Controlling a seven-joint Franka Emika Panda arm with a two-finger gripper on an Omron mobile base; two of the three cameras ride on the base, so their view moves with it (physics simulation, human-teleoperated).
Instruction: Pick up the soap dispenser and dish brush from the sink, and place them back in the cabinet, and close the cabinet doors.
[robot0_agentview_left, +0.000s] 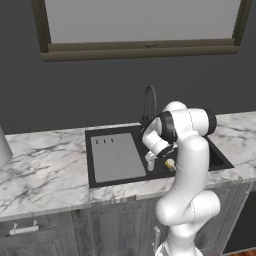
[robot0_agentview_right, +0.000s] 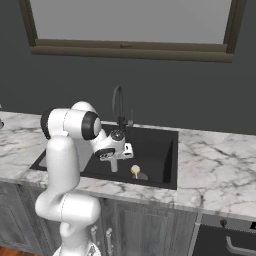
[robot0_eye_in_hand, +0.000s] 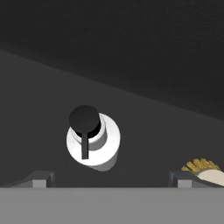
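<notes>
Jaws (robot0_eye_in_hand: 109, 178) spread wide above the soap dispenser (robot0_eye_in_hand: 93, 139) in the sink (robot0_agentview_left: 220, 159).

In the hand view the white bottle stands upright on the black basin floor, seen from straight above, its dark pump top towards 11 o'clock of its round body; the two fingertips (robot0_eye_in_hand: 38, 179) stand apart at the bottom edge, one on each side, touching nothing. The dish brush (robot0_eye_in_hand: 202, 168) lies at 4 o'clock of the bottle, its tan bristles just beside the right fingertip. In the right base view the brush (robot0_agentview_right: 135, 171) rests near the basin's front wall, at 4 o'clock of the hand, below the dark faucet (robot0_agentview_right: 119, 107). The marble bench (robot0_agentview_left: 45, 170) surrounds the sink.
</notes>
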